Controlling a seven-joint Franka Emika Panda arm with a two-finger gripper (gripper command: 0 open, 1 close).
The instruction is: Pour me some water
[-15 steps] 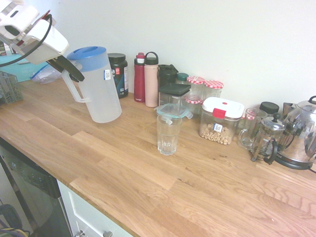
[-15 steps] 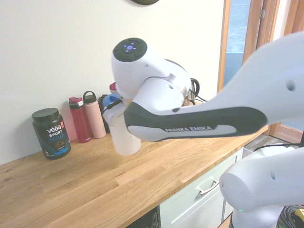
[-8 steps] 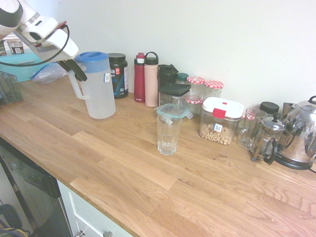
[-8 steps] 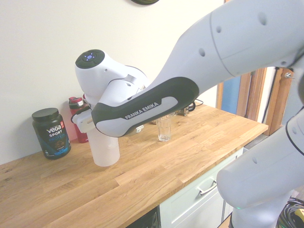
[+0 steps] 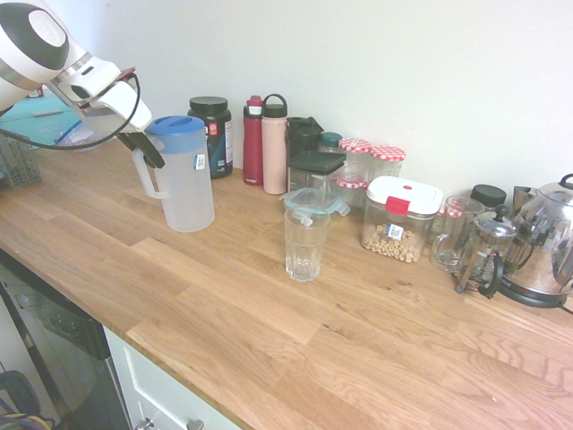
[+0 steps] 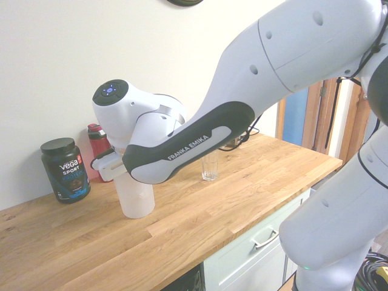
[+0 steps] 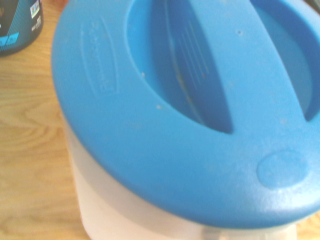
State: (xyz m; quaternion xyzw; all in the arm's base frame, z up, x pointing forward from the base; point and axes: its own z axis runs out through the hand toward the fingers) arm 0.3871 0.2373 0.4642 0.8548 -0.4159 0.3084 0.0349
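On the wooden countertop (image 5: 269, 313) my gripper (image 5: 148, 148) is clamped tight on the handle of the frosted-plastic pitcher (image 5: 185, 184), which stands upright near the wall end of the counter — whether its base rests fully on the wood I cannot tell. My wrist camera looks down at an angle onto its blue lid (image 7: 190, 100), which fills nearly the whole view, with a corner of the dark protein-powder tub (image 7: 20, 25) beside it. That tub (image 5: 213, 134) stands just behind the pitcher against the wall, and next to it a dark red bottle (image 5: 253, 141) and a pink bottle (image 5: 275, 145) stand side by side. The ribbed drinking glass (image 5: 306, 242) stands well apart from the pitcher, out in the open part of the counter, and it looks empty. Behind the glass sit a dark-lidded canister (image 5: 315, 170), jars with red-checked lids (image 5: 372, 161) and a white-lidded container (image 5: 400, 219) holding what look like nuts or chickpeas — further along, a glass mug (image 5: 450, 235), a French press (image 5: 483, 255) and a steel kettle (image 5: 546, 242). From the other side my arm hides the top of the pitcher.
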